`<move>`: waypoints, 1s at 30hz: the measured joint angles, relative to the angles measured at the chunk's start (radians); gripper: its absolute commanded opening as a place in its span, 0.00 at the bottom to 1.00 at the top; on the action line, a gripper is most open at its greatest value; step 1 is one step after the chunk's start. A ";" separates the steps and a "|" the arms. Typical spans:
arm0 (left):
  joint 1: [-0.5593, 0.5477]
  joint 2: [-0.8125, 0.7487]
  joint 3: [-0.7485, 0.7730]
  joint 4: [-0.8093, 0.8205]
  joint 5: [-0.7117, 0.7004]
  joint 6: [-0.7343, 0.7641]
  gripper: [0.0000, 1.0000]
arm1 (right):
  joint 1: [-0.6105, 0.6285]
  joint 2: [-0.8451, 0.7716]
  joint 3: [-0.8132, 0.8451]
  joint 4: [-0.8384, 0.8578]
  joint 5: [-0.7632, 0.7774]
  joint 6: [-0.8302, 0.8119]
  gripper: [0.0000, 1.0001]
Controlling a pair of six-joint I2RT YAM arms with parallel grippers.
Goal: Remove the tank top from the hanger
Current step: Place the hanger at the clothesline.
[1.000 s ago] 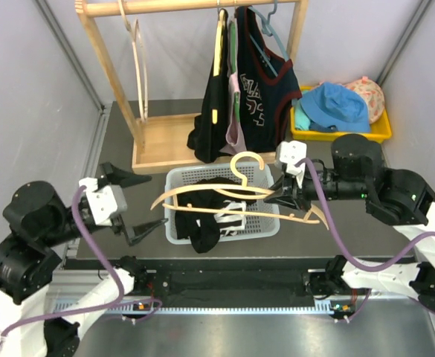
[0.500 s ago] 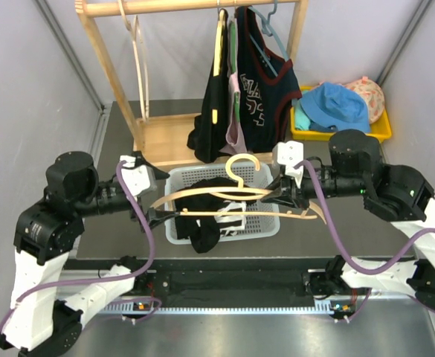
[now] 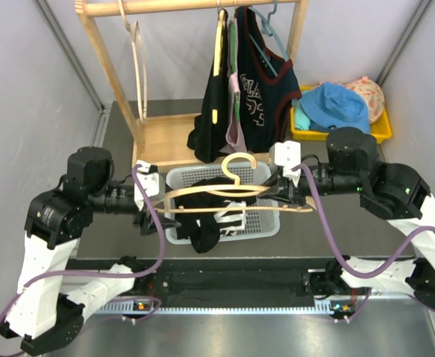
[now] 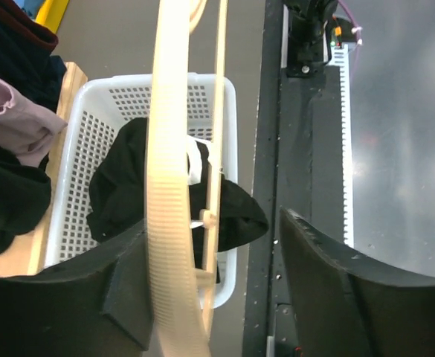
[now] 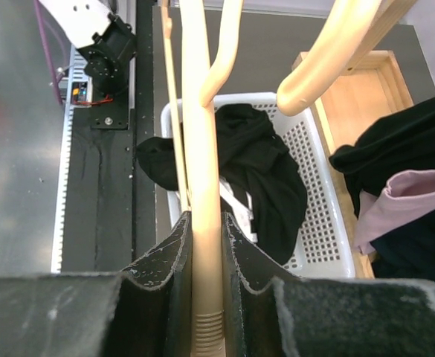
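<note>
- The right gripper (image 3: 285,195) is pinching one shoulder of a bare wooden hanger (image 3: 224,190). In its wrist view, both fingers are pressed tight against the pale arm, just ahead of a ribbed patch.
- From that grip the hanger runs out ahead of the fingertips, roughly level, with its hook standing up.
- The left gripper (image 3: 158,216) sits at the hanger's opposite end with its jaws spread. The ribbed shoulder passes between its fingers, close against one of them, with a clear gap to the other. The thin crossbar lies in that gap too.
- The black tank top (image 3: 206,234) is off the hanger and lies below both grippers, heaped in a white plastic basket (image 3: 265,223).
- One fold of the tank top spills over the basket rim, just ahead of and lower than the left gripper's fingertips.
- Beyond both grippers, past the basket, stands a wooden clothes rack (image 3: 113,74) with dark garments (image 3: 254,97) hanging on it.
- Farther out beyond the right gripper is a yellow bin (image 3: 381,135) holding hats.
</note>
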 measured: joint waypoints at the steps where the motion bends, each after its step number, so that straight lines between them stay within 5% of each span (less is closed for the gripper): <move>1: 0.000 0.006 0.000 -0.005 0.001 0.007 0.45 | 0.000 0.004 0.000 -0.001 -0.004 -0.004 0.00; 12: 0.005 0.029 0.032 -0.010 -0.021 0.022 0.00 | 0.003 0.003 -0.003 0.005 -0.017 -0.032 0.00; 16: 0.005 0.029 0.032 0.002 -0.038 0.019 0.00 | 0.009 -0.006 -0.024 0.033 0.018 -0.030 0.31; 18: 0.005 0.027 0.032 0.020 -0.046 0.010 0.00 | 0.010 -0.014 -0.042 0.061 0.055 -0.016 0.38; 19: 0.005 0.017 0.029 0.036 -0.051 -0.006 0.00 | 0.009 -0.018 -0.050 0.084 0.099 -0.012 0.56; 20: 0.005 0.008 0.024 0.050 -0.056 -0.019 0.00 | 0.007 -0.022 -0.060 0.105 0.138 -0.005 0.63; 30: 0.005 -0.194 -0.050 0.166 -0.102 -0.126 0.00 | 0.008 -0.110 -0.202 0.340 0.473 0.034 0.89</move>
